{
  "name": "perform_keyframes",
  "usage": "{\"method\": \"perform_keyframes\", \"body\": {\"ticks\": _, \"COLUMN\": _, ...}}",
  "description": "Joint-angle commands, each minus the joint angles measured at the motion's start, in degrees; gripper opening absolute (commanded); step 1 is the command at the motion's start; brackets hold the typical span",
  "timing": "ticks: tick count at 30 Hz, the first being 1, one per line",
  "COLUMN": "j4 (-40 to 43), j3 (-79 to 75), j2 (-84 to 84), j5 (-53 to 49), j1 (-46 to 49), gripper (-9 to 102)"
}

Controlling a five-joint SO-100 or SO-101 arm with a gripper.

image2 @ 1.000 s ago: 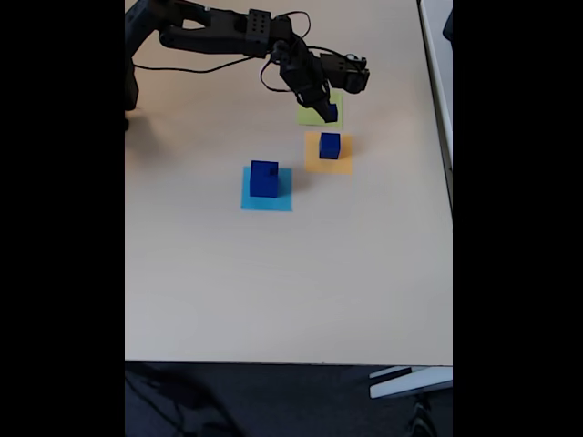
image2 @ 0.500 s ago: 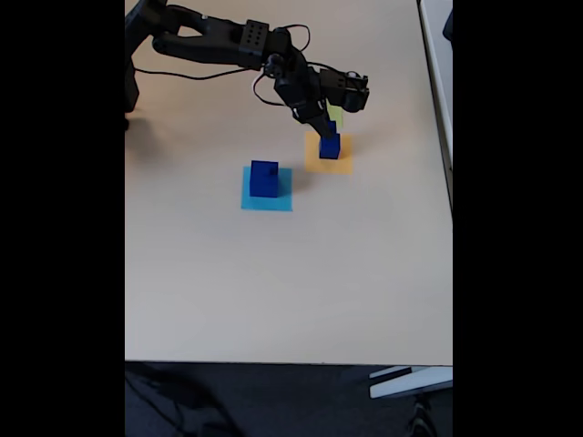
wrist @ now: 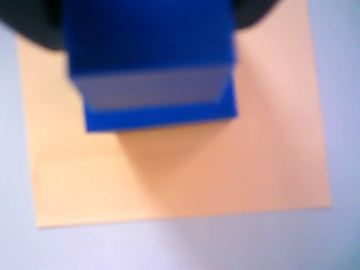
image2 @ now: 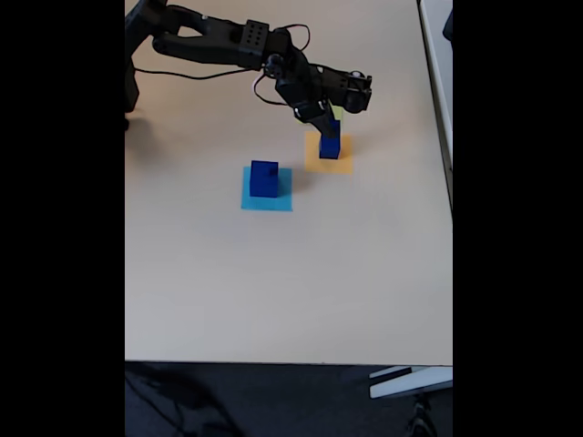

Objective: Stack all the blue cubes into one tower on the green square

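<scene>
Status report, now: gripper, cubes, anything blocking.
Gripper over the orange square, carrying a small blue cube above the cube there. Largest cube on light blue square. Nothing blocking.

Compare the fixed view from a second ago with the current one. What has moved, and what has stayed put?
The gripper carried a small blue cube off the green square, toward the bottom of the fixed view, and now holds it on top of the cube on the orange square. The jaws have not let go. The larger cube on the light blue square stayed put.
</scene>
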Motion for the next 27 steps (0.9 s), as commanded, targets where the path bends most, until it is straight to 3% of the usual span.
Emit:
{"method": "perform_keyframes", "body": {"ticks": 1, "j4": -2.5, "j3": -0.1, "j2": 5.3, "j5": 1.0, "j1": 0.4, "gripper": 3}}
{"method": "perform_keyframes", "body": {"ticks": 9, "j4": -6.2, "j3": 4.3, "j2": 5.5, "j5": 1.3, "j1": 0.3, "gripper": 3}}
{"method": "perform_keyframes", "body": {"ticks": 27, "j4": -6.3, "j3": 5.1, "j2": 5.8, "j5": 1.2, "j1": 0.2, "gripper": 8}}
